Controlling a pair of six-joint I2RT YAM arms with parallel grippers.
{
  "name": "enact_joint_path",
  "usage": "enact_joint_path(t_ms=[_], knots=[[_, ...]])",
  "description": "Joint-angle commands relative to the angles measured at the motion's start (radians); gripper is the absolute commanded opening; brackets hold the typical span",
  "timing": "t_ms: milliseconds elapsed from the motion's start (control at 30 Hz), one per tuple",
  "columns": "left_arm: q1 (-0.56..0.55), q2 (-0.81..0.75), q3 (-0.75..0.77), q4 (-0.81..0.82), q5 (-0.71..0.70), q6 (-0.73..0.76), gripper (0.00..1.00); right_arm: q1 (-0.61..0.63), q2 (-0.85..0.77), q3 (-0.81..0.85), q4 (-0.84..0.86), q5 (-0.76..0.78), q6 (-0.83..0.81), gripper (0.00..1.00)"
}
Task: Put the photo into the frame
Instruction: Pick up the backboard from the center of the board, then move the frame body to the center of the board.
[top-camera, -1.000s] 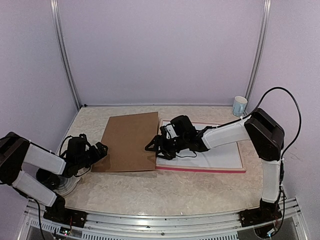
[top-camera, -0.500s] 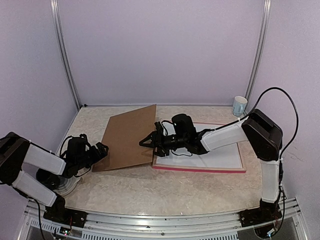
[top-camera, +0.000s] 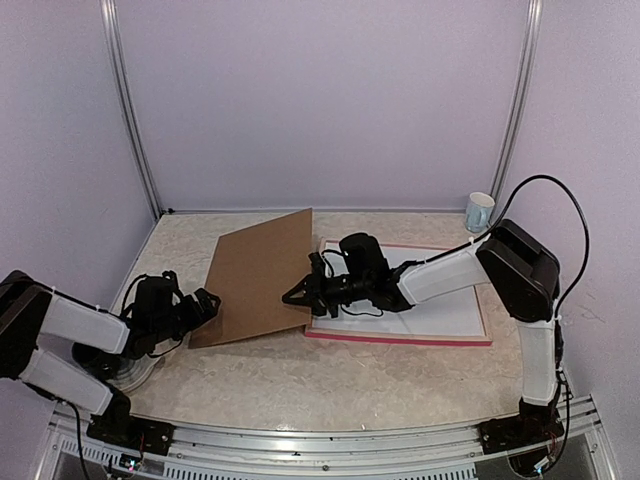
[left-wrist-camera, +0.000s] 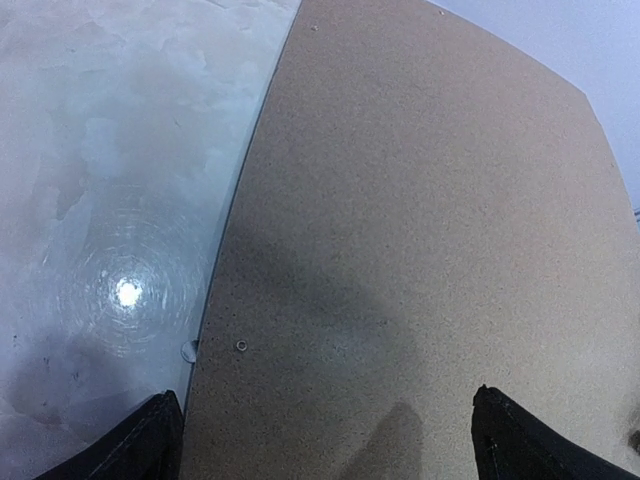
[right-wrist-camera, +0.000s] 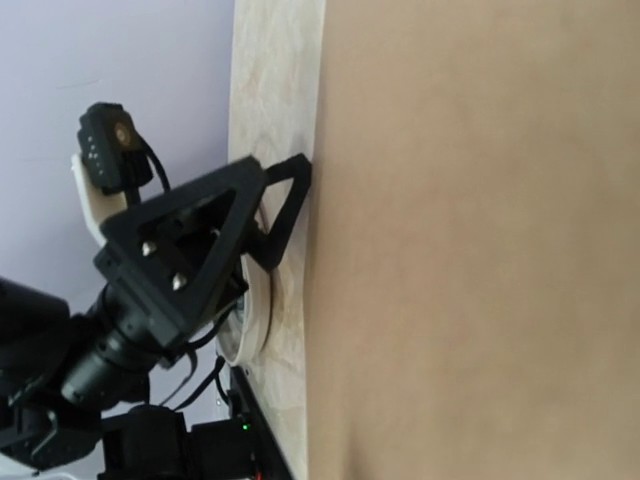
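early stage. cannot tell whether right gripper pinches the tipped-up board. wide-open left gripper, holding nothing. cannot see photo, yet to go into frame.

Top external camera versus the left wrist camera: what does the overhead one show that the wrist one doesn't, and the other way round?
Only the top external view shows the pink-red frame with a white sheet in it, the mug at the back right, and the right gripper at the right edge of the brown board. Only the left wrist view shows a small round fitting near the board's edge and a bright glare spot beside it. Both show the brown board, the marbled table and the open left gripper at the board's left side.
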Motion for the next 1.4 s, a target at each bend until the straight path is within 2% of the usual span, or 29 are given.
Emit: enact_joint_path(t_ms=[0,333,600,1033,1367], knots=[[-0.043,-0.072,-0.013,-0.115,-0.005,0.007,0.99,0.017,0.012,-0.002,0.032,-0.009,0.012,0.17],[-0.075,-0.355,-0.001,-0.311,-0.128,0.068,0.99,0.017,-0.001,0.007,0.029,-0.018,-0.008,0.02],[-0.077,-0.493,0.013,-0.416,-0.168,0.091,0.99,0.007,-0.044,0.072,-0.064,-0.039,-0.101,0.02],[-0.081,-0.552,0.022,-0.435,-0.164,0.093,0.99,-0.069,-0.232,0.235,-0.413,0.018,-0.497,0.0],[-0.161,-0.481,0.049,-0.372,-0.163,0.086,0.99,-0.151,-0.393,0.251,-0.549,0.11,-0.662,0.0]])
